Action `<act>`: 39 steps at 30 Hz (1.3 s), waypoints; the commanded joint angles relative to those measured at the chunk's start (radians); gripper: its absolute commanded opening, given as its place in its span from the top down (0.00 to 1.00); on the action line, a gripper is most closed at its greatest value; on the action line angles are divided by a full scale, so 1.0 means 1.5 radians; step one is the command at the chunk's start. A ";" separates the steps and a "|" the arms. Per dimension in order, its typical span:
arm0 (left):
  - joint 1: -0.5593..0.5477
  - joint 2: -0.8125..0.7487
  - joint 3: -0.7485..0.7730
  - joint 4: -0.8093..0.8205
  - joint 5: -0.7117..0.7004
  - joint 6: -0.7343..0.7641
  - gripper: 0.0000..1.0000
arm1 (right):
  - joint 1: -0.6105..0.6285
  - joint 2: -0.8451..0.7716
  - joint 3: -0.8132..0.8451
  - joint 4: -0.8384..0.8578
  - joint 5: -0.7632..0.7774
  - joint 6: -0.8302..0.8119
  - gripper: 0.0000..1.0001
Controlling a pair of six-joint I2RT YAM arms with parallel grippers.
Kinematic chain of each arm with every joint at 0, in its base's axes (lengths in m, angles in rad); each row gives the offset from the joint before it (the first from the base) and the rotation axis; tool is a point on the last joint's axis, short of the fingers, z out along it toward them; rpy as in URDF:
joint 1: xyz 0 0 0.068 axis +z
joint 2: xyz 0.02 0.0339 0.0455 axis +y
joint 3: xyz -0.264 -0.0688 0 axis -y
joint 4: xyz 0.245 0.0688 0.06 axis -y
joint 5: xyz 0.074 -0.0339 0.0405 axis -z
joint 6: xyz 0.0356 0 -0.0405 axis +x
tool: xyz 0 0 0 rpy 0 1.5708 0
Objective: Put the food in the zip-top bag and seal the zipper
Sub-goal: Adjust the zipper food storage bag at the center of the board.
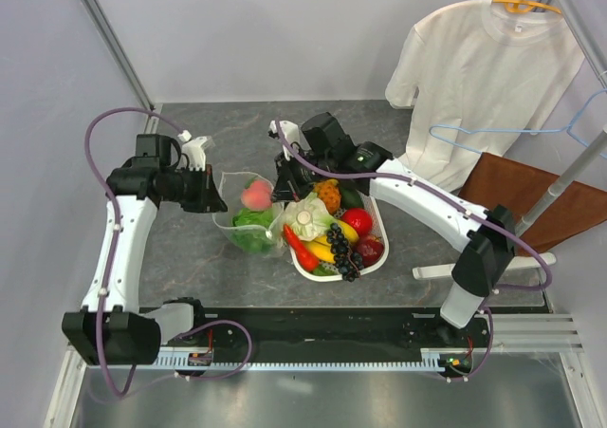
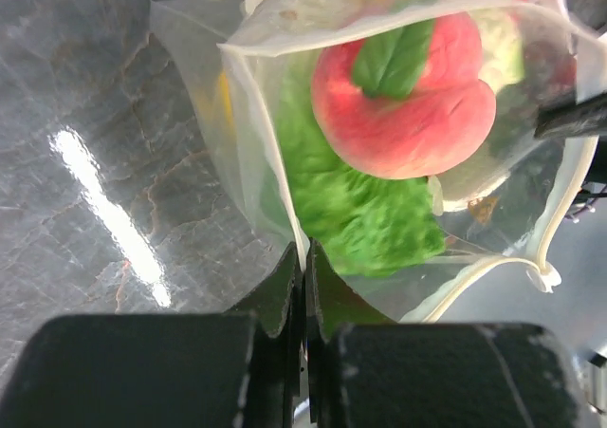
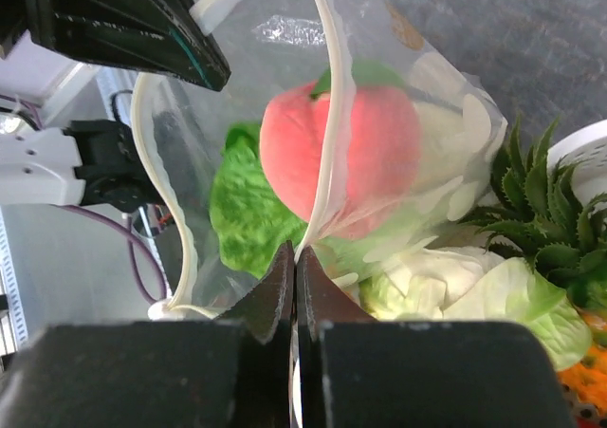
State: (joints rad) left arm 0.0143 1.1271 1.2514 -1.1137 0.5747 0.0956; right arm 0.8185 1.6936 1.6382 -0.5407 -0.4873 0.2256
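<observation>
The clear dotted zip-top bag stands open between my two grippers, left of the basket. Inside it lie a pink peach over green lettuce. My left gripper is shut on the bag's left mouth edge; its wrist view shows the jaws pinching the whitish zipper strip, with peach and lettuce beyond. My right gripper is shut on the opposite mouth edge; its view shows the zipper strip crossing the peach.
A white slotted oval basket right of the bag holds lettuce, a pineapple, red fruits, a banana, dark grapes and a red pepper. A white T-shirt hangs at the back right over a brown board.
</observation>
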 commanded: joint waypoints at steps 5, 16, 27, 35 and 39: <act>-0.002 -0.066 0.039 0.026 0.020 0.018 0.95 | 0.010 0.032 0.112 0.017 -0.014 -0.036 1.00; -0.002 -0.035 0.037 -0.010 0.020 -0.009 0.98 | 0.010 0.108 0.146 -0.064 0.035 -0.134 0.89; -0.003 -0.024 0.017 0.010 0.036 -0.019 0.98 | -0.094 -0.030 0.116 -0.192 0.065 -0.236 0.18; -0.002 -0.028 0.021 0.013 0.045 -0.015 0.98 | -0.185 -0.048 0.015 -0.249 0.199 -0.547 0.06; -0.002 -0.027 0.020 0.015 0.048 -0.014 0.98 | -0.186 -0.055 -0.060 -0.192 0.238 -0.695 0.04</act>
State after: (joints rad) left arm 0.0135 1.1015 1.2720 -1.1271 0.6048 0.0864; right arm 0.5346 1.5894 1.6550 -0.8581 -0.2218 -0.4973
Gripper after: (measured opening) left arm 0.028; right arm 0.950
